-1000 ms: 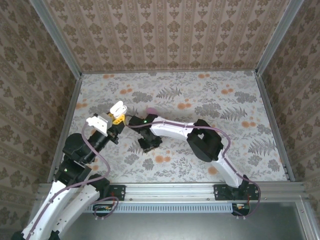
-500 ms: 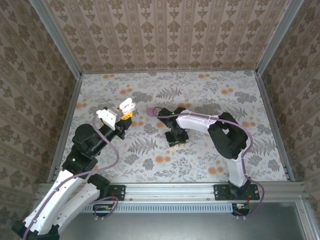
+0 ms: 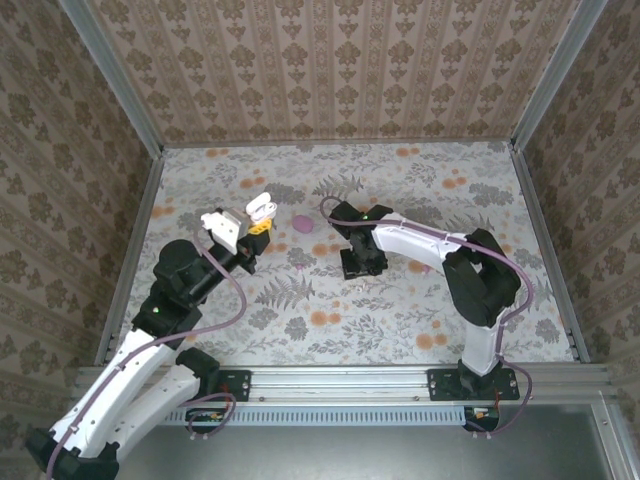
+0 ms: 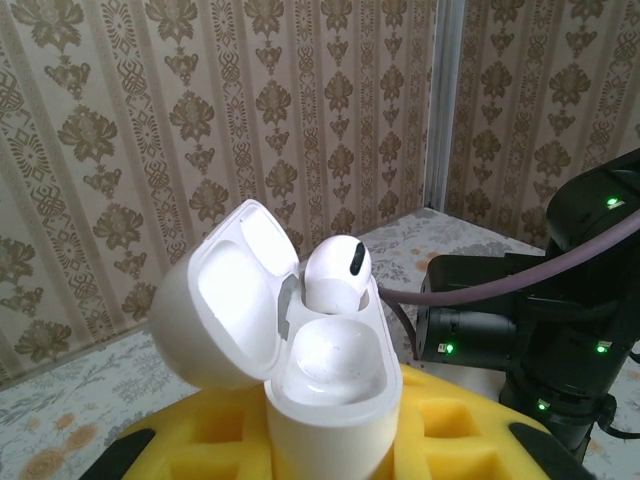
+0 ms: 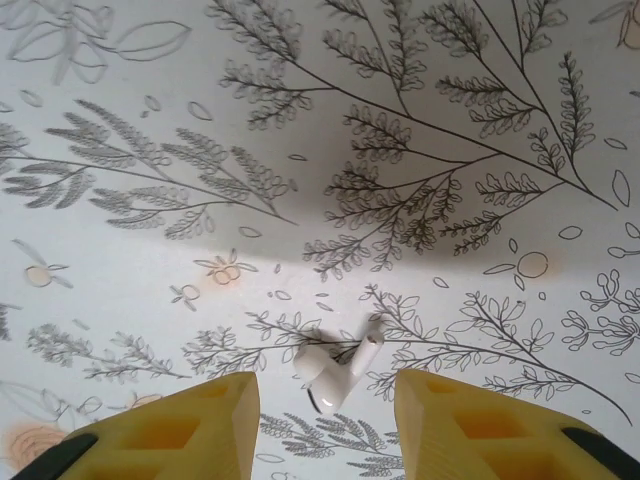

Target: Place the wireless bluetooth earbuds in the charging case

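Observation:
My left gripper (image 3: 256,228) is shut on the charging case (image 3: 263,208), held up off the table at the left. The case (image 4: 322,390) is white here, upright between yellow pads (image 4: 450,430), lid swung open to the left. One earbud (image 4: 336,272) sits in its far socket; the near socket is empty. A second white earbud (image 5: 338,372) lies loose on the floral table. My right gripper (image 5: 322,398) is open above it, a yellow finger (image 5: 190,425) on each side, neither touching it. From above, the right gripper (image 3: 362,264) points down at mid-table.
A small pink oval object (image 3: 303,222) lies on the table between the two grippers. Patterned walls and metal posts (image 3: 130,110) close in the table on three sides. The right arm's black wrist (image 4: 540,340) stands close to the held case.
The right arm has swung right, away from the left gripper, and its jaws have opened a little. The left gripper has carried the case slightly right and farther back.

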